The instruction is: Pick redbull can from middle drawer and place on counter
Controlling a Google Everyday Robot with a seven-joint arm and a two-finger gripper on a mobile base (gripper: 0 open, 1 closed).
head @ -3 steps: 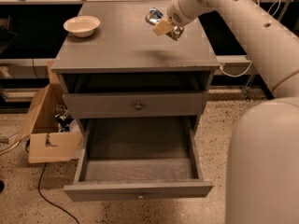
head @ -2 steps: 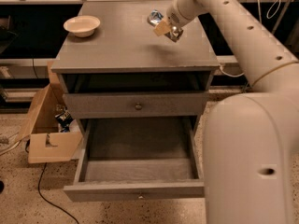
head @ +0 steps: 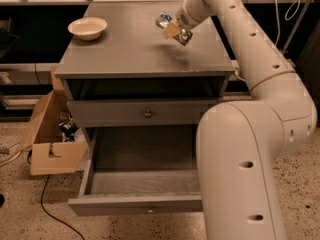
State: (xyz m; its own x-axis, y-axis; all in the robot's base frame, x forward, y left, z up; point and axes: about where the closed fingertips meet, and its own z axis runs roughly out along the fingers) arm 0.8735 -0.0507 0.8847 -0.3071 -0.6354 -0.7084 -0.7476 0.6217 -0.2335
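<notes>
- Cardboard box (head: 49, 139) far left on the floor, flaps open, just beside the cabinet's left side; dark cable (head: 47, 204) runs across the speckled floor below it.
- White bowl (head: 88, 28) upright on the counter (head: 125, 51), back-left corner area, well apart from the gripper.
- Counter is the flat grey top of the drawer cabinet; soft shadow on it under the gripper.
- Upper drawer front (head: 120, 113) with its dark round knob is closed, sitting under an open slot below the top.
- Middle drawer (head: 130, 204) pulled fully out toward the camera, deep tray visible, tiny knob on the front; its right end is hidden behind the robot's body (head: 240, 174).
- Redbull can (head: 163, 20) is not in the drawer: it's up over the counter's back-right area, tilted, being let go.
- Gripper (head: 176, 31) over the same spot, jaws opening to let go of the redbull can, tan finger pads (head: 171, 30) beside it.
- Arm (head: 250, 44) reaches in from the right, white segments running from the big body in the foreground up to the wrist above the counter.
</notes>
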